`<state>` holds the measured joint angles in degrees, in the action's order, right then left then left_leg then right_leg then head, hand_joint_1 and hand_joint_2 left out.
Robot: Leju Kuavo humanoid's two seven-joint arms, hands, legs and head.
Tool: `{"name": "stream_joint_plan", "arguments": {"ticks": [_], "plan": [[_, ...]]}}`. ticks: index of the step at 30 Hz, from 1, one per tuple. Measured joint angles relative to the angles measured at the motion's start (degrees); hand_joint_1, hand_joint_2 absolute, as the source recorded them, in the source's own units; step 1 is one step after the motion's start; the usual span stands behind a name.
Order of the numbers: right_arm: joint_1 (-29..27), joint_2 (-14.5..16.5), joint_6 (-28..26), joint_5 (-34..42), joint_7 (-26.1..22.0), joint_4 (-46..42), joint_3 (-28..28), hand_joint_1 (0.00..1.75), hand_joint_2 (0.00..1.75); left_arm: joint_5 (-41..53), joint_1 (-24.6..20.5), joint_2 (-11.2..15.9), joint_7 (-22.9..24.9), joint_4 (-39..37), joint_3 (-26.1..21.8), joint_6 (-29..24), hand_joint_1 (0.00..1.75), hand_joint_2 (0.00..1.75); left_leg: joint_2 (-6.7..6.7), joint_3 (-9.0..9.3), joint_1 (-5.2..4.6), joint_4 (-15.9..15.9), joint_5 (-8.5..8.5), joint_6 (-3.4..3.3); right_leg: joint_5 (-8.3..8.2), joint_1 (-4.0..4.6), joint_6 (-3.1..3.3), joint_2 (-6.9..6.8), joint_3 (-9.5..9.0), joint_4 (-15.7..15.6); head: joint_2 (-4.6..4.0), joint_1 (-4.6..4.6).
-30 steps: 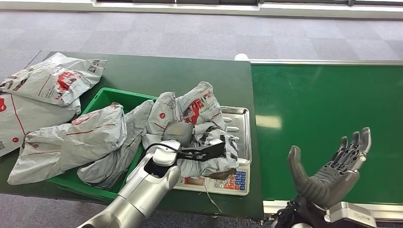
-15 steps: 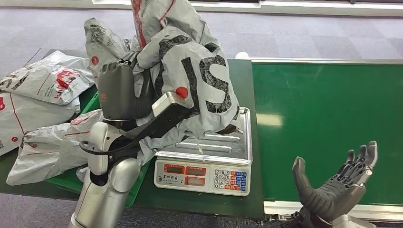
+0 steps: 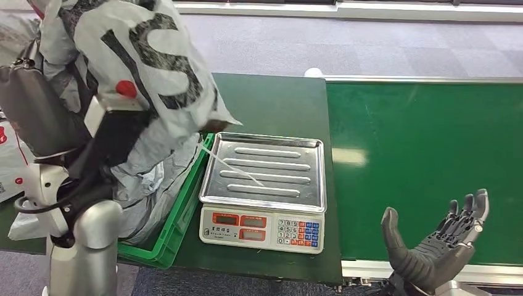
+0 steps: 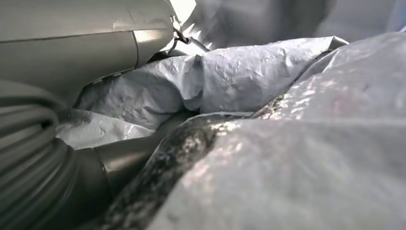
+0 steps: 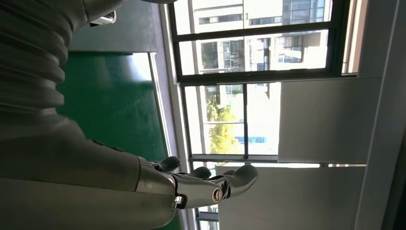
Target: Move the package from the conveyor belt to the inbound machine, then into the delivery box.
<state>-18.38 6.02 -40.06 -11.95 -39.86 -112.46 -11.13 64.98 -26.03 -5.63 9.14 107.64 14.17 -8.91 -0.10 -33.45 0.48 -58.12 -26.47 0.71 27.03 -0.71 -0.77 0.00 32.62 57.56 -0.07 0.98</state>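
My left hand (image 3: 43, 114) grips a crumpled grey package (image 3: 145, 55) with black letters and a red dot, raised high over the green delivery box (image 3: 179, 216) at the left. In the left wrist view the grey package (image 4: 268, 143) presses against my left hand (image 4: 72, 158), whose fingers are hidden. The scale's steel tray (image 3: 265, 169) of the inbound machine is bare, with a thin string trailing across it from the package. My right hand (image 3: 441, 246) hovers palm up, fingers apart and empty, over the near edge of the green conveyor belt (image 3: 419, 148); the right hand (image 5: 201, 184) appears again in the right wrist view.
More grey packages (image 3: 145, 191) lie in the green box. Another one (image 3: 7, 163) rests on the dark green table (image 3: 271, 105) at the far left. The scale's keypad and displays (image 3: 265, 228) face me. Windows (image 5: 244, 96) show beyond the belt.
My left hand has carried the package up off the scale tray and leftward to above the green box. The right hand has sunk slightly and stays spread.
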Motion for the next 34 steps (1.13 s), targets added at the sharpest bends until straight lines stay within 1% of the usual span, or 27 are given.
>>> {"name": "stream_joint_plan", "arguments": {"ticks": [2, 5, 7, 9, 13, 15, 18, 20, 21, 23, 24, 25, 29, 34], "plan": [[-0.1, -0.3, 0.0, 0.3, 0.5, 0.0, 0.0, 0.00, 1.75, -1.8, 0.2, 1.7, 2.5, -2.4, -4.5, 7.5, 1.75, 1.75, 0.02, 0.01, 0.02, 0.0, 0.05, 0.07, -0.01, 0.04, 0.05, 0.03, 0.02, 0.0, 0.00, 0.00], [-0.1, -0.9, 0.0, 0.3, 1.7, 0.1, 0.0, 0.00, 1.75, -0.6, 0.9, 3.8, 4.9, -7.5, -9.7, 14.6, 1.75, 1.75, 0.12, -0.03, 0.06, 0.0, 0.09, 0.13, -0.08, 0.08, 0.14, 0.15, 0.10, 0.0, 0.00, -0.01], [0.0, -1.3, 0.0, 0.0, 2.5, 0.3, 0.0, 0.00, 1.75, -0.1, 1.4, 4.7, 6.2, -11.2, -12.1, 18.7, 1.75, 1.75, 0.13, -0.02, 0.07, 0.0, 0.10, 0.13, -0.09, 0.06, 0.15, 0.17, 0.08, 0.0, 0.00, 0.00], [0.0, -1.6, 0.0, -0.3, 3.0, 0.6, 0.0, 0.00, 1.75, 0.3, 2.5, 5.4, 6.0, -15.6, -13.7, 20.4, 1.75, 1.75, 0.13, -0.03, 0.07, 0.0, 0.10, 0.13, -0.09, 0.05, 0.15, 0.17, 0.08, 0.0, 0.00, 0.00], [0.0, -2.1, 0.0, -0.6, 3.4, 1.0, -0.1, 0.00, 1.75, 1.8, 4.3, 6.3, 5.6, -22.2, -15.2, 20.8, 1.75, 1.75, 0.11, -0.09, 0.06, 0.0, 0.08, 0.11, -0.08, 0.05, 0.15, 0.15, 0.11, 0.0, 0.00, 0.00], [-0.1, -2.4, 0.0, -0.5, 3.6, 1.2, -0.1, 0.00, 1.75, 2.3, 4.8, 6.7, 5.5, -24.4, -15.5, 21.8, 1.75, 1.75, 0.11, -0.09, 0.06, 0.0, 0.06, 0.10, -0.08, 0.04, 0.15, 0.15, 0.10, 0.0, 0.00, -0.01], [-0.1, -2.7, 0.1, -0.2, 3.8, 1.6, -0.1, 0.00, 1.75, 2.2, 5.4, 7.3, 4.7, -26.4, -15.6, 24.8, 1.75, 1.75, 0.12, -0.07, 0.06, 0.0, 0.04, 0.11, -0.08, 0.05, 0.15, 0.16, 0.11, 0.0, 0.00, -0.01], [0.0, -3.0, 0.1, 0.1, 4.0, 1.8, -0.2, 0.00, 1.75, 1.5, 5.8, 7.7, 3.8, -27.5, -15.6, 26.9, 1.69, 1.75, 0.11, -0.05, 0.05, 0.0, 0.04, 0.12, -0.07, 0.07, 0.15, 0.16, 0.09, 0.0, 0.00, -0.01], [0.0, -3.2, 0.1, 0.2, 4.1, 2.0, -0.2, 0.00, 1.75, 1.1, 6.0, 7.9, 3.4, -28.0, -15.5, 27.7, 1.49, 1.75, 0.12, -0.03, 0.05, 0.0, 0.04, 0.12, -0.07, 0.08, 0.15, 0.16, 0.08, 0.0, 0.00, 0.00], [0.0, -3.5, 0.1, 0.4, 4.1, 2.2, -0.4, 0.00, 1.75, -0.1, 6.3, 8.3, 2.2, -28.7, -15.5, 28.9, 0.63, 1.75, 0.12, 0.00, 0.05, 0.0, 0.04, 0.12, -0.07, 0.09, 0.15, 0.16, 0.05, 0.0, 0.00, 0.00], [0.0, -3.6, 0.1, 0.6, 4.1, 2.3, -0.5, 0.00, 1.75, -1.4, 6.5, 8.4, 1.3, -28.9, -15.5, 29.6, 0.24, 1.75, 0.11, 0.02, 0.06, 0.0, 0.05, 0.12, -0.07, 0.10, 0.16, 0.16, 0.03, 0.0, 0.00, 0.00], [0.0, -3.7, 0.1, 0.8, 4.1, 2.4, -0.6, 0.00, 1.75, -3.6, 6.7, 8.4, 0.0, -29.0, -15.6, 30.5, 0.02, 1.75, 0.11, 0.05, 0.06, 0.0, 0.05, 0.13, -0.06, 0.09, 0.16, 0.15, 0.00, 0.0, 0.00, 0.00], [0.0, -4.3, 0.1, 1.6, 3.7, 2.6, -0.6, 0.00, 1.75, -13.3, 7.9, 8.7, -5.2, -29.1, -15.6, 32.7, 0.02, 1.75, 0.03, 0.10, 0.06, 0.1, 0.05, 0.12, -0.04, 0.08, 0.14, 0.04, -0.10, 0.0, 0.00, 0.00], [0.0, -4.6, 0.1, 1.8, 3.6, 2.7, -0.6, 0.00, 1.75, -15.1, 8.7, 8.7, -6.0, -28.9, -15.7, 32.9, 0.01, 1.75, -0.02, 0.13, 0.06, 0.1, 0.06, 0.11, -0.03, 0.01, 0.12, -0.02, -0.16, 0.0, 0.00, 0.00]]}}
